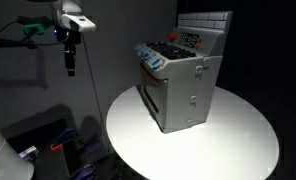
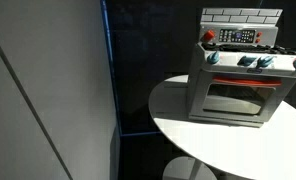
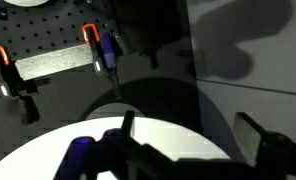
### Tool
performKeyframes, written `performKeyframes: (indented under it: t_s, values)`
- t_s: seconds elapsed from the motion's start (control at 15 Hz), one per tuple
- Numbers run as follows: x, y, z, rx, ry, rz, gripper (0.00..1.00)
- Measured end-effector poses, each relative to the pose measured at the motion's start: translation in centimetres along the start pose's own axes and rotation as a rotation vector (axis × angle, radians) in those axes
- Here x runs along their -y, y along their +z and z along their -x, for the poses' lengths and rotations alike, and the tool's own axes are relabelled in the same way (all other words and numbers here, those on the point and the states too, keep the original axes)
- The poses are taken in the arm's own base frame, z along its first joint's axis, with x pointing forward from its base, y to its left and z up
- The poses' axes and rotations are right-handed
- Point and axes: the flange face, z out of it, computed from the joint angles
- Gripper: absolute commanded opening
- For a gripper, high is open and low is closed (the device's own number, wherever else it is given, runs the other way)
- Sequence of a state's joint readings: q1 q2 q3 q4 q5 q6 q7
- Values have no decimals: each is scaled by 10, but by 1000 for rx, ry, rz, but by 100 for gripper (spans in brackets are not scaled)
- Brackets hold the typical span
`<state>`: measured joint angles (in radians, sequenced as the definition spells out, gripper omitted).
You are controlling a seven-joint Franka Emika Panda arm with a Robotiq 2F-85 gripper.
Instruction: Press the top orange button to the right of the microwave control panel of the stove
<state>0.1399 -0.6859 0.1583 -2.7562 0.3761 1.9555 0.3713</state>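
Observation:
The grey toy stove stands on a round white table in both exterior views, also showing in the exterior view that faces its oven door. Its dark control panel sits on the white tiled back panel, with small red-orange details beside it; single buttons are too small to tell apart. My gripper hangs at about table-top height, far off the table's edge and well away from the stove. In the wrist view the gripper is open and empty, looking down past the table's rim.
A grey wall panel fills one side of an exterior view. Below the gripper, a dark perforated board carries orange-handled clamps and a metal bar. Cables and gear lie on the floor.

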Motion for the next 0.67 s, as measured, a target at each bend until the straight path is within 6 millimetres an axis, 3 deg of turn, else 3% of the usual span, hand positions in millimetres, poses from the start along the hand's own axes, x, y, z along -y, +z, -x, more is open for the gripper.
performKeyframes:
  t_s: [0.67]
  values:
    - [-5, -5, -5, -18, 10, 14, 100]
